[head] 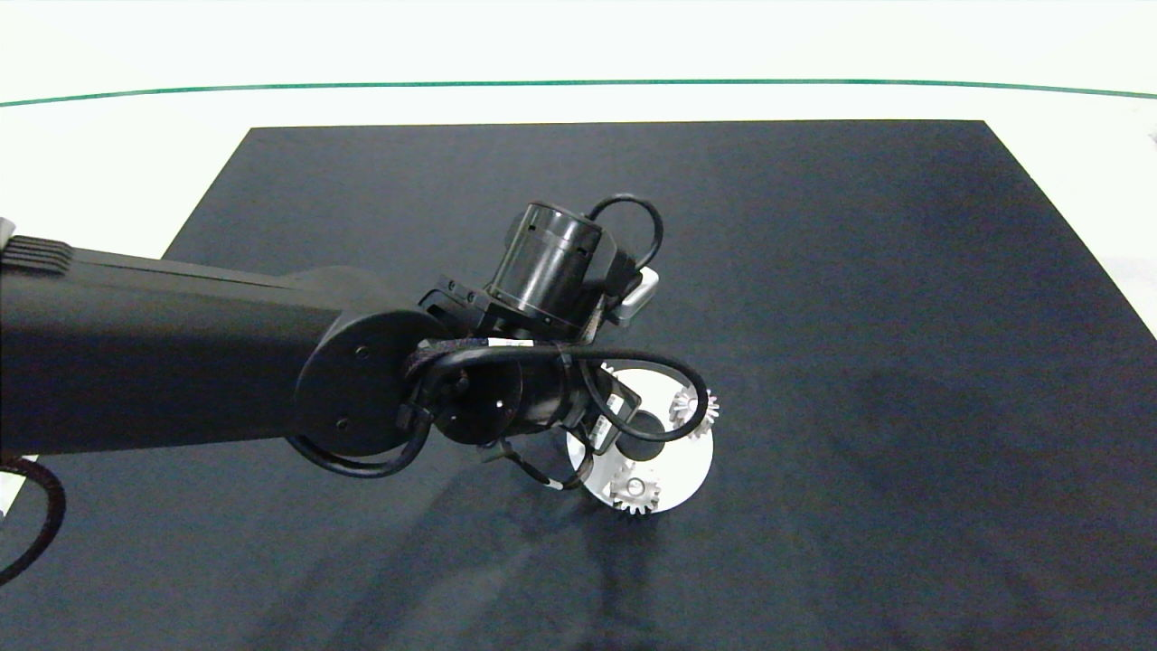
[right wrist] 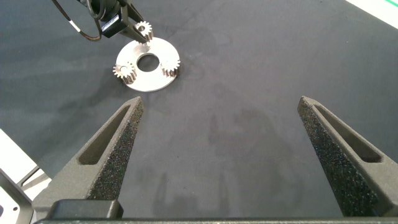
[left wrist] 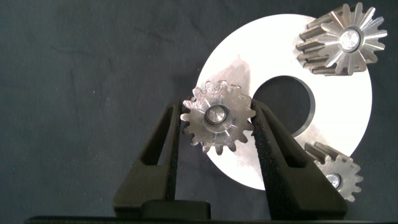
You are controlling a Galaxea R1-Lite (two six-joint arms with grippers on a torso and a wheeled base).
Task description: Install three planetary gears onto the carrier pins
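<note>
Left hand point(left wrist: 217, 124) clamped on third gear point(left wrist: 216, 118), sitting over its pin on the disc point(left wrist: 348, 118), left of centre hole. Other two gears point(head: 694, 409) point(head: 634, 493) already seated. Right hand point(right wrist: 224, 155) wide, empty, well apart.

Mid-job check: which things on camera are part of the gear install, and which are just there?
Part of the job:
- left claw, shut on the third gear over the white disc
- two gears already on pins

Just there:
- black mat
- right claw, open, well away from the disc
</note>
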